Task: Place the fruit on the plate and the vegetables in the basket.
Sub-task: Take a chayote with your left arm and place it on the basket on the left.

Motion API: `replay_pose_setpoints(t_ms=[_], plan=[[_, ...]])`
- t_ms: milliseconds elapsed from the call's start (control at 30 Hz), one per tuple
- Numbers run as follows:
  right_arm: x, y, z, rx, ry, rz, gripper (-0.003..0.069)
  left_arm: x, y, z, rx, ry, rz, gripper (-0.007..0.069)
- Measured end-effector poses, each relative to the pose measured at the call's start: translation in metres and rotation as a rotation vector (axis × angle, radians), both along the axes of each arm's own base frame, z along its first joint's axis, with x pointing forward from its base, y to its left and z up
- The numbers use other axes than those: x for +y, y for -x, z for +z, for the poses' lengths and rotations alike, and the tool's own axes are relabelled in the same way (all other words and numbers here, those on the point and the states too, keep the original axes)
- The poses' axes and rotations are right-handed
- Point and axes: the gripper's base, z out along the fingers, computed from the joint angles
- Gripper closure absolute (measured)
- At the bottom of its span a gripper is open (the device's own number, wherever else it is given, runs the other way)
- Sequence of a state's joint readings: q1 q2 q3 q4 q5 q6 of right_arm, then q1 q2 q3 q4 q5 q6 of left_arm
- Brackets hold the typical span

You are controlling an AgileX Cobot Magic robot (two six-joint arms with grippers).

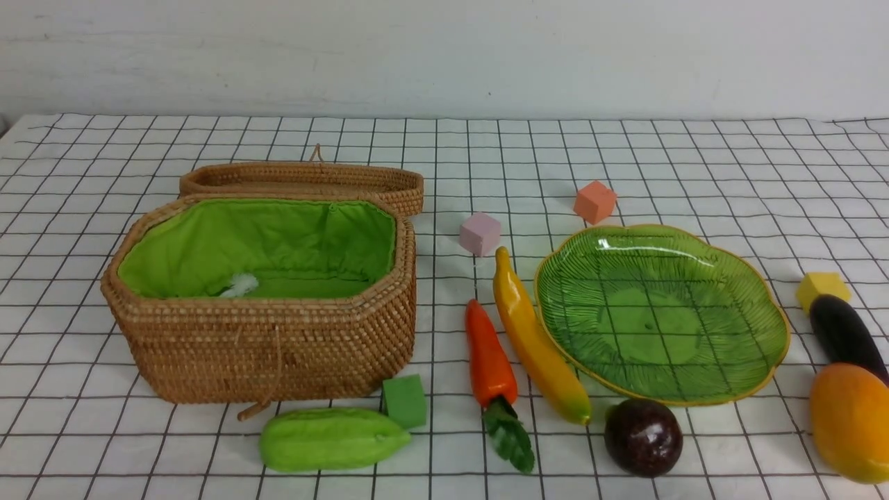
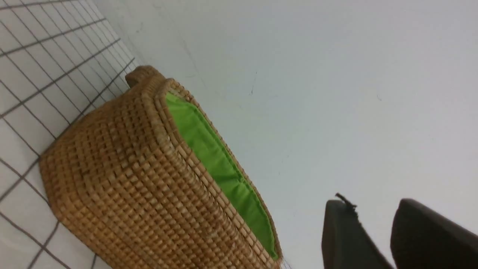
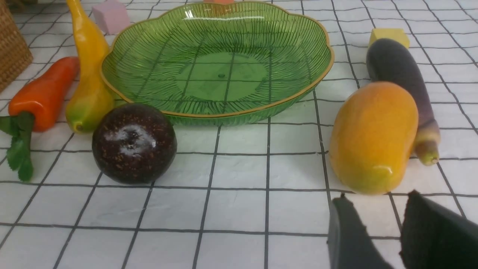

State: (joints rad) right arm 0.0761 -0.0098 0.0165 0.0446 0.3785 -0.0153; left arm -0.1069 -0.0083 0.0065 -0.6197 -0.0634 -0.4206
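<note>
Wicker basket stands open for loading; we find left end effector and right end effector parted, empty.

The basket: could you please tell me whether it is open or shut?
Open. Its lid lies flipped back behind the basket, leaving the green lining exposed.

At left: basket, lid behind it. Before the basket: gourd, first cube at the gourd's right end. Right of centre: plate. Between basket and plate: carrot and banana, banana nearer the plate. Before the plate: round fruit. Right of the plate: eggplant, mango before it, second cube behind it. Behind the banana: third cube. Behind the plate: fourth cube.
</note>
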Motion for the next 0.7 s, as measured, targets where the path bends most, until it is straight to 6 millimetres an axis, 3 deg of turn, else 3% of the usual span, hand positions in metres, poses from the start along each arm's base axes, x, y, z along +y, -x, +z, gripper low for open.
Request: replay_pose_setpoints(t_ms=[100,200,500,567,700], plan=[[0.000,0.000,0.000,0.000,0.000,0.000,0.0417,-0.004,0.000,0.013,0.026,-0.036,-0.037,0.0514],[0.000,0.000,0.000,0.000,0.000,0.000,0.0417,-0.011,-0.007,0.033,0.132,-0.208,-0.100,0.0638],[0.000,-0.001,0.002,-0.035,-0.011,-0.006,0.0417,-0.033,-0.049,0.087,0.424,-0.657,-0.392,0.0638],[0.001,-0.002,0.005,-0.067,-0.098,-0.016,0.0417,-0.035,-0.059,0.093,0.458,-0.697,-0.436,0.0638],[0.001,-0.004,0.022,-0.227,-0.442,-0.059,0.0417,-0.041,-0.073,0.107,0.475,-0.765,-0.520,0.0638]])
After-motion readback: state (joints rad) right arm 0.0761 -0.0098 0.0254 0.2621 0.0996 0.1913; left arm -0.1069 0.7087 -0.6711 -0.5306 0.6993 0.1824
